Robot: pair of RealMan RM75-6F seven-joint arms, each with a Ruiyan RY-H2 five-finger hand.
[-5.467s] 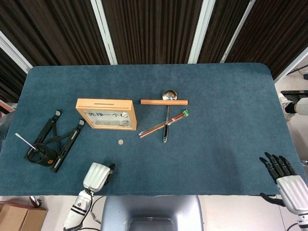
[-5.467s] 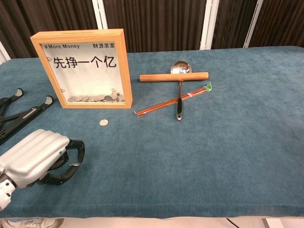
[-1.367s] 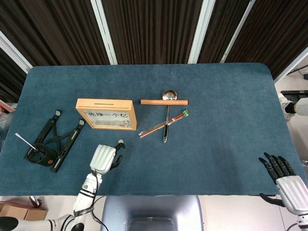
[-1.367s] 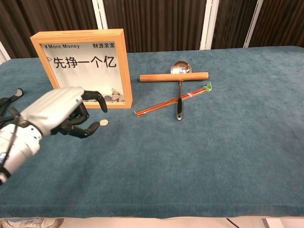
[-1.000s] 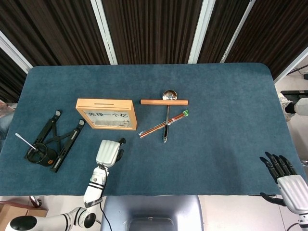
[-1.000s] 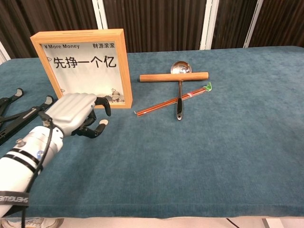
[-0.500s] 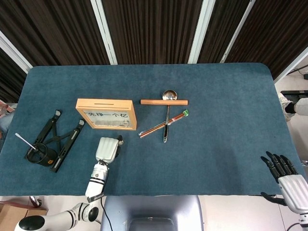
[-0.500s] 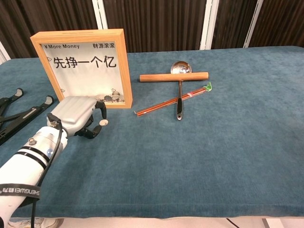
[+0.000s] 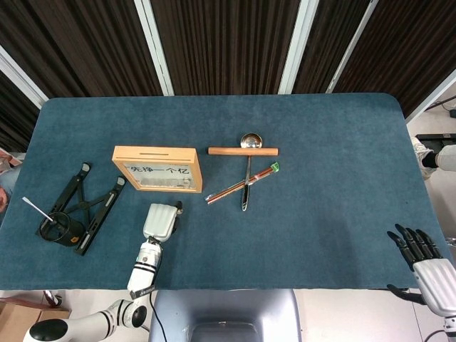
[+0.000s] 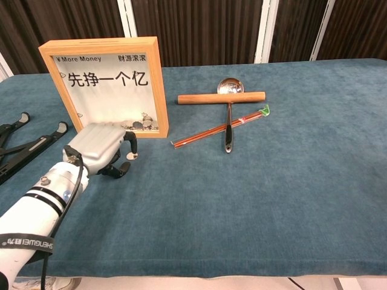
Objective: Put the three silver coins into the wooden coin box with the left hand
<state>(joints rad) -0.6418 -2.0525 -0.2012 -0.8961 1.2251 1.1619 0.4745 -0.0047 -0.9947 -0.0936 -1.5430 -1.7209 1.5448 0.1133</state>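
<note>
One silver coin [image 10: 132,156] lies on the blue cloth just in front of the wooden coin box [image 10: 103,84], whose top slot faces up in the head view [image 9: 155,152]. My left hand [image 10: 103,148] rests low on the cloth, its fingers curled in, with a fingertip at the coin. In the head view the left hand [image 9: 161,219] covers the coin. More coins lie inside the box behind its glass. My right hand [image 9: 427,267] hangs off the table's near right corner, fingers apart and holding nothing.
Right of the box lie a wooden rod [image 9: 243,151], a metal ladle [image 9: 247,171] and red chopsticks [image 9: 242,184], crossing each other. A black folding stand [image 9: 85,206] with a dark cup [image 9: 55,228] sits at the left.
My left hand travelled from the table's front edge up to the coin, then sank lower and curled its fingers in around it. The coin has not shifted. The right hand has barely moved.
</note>
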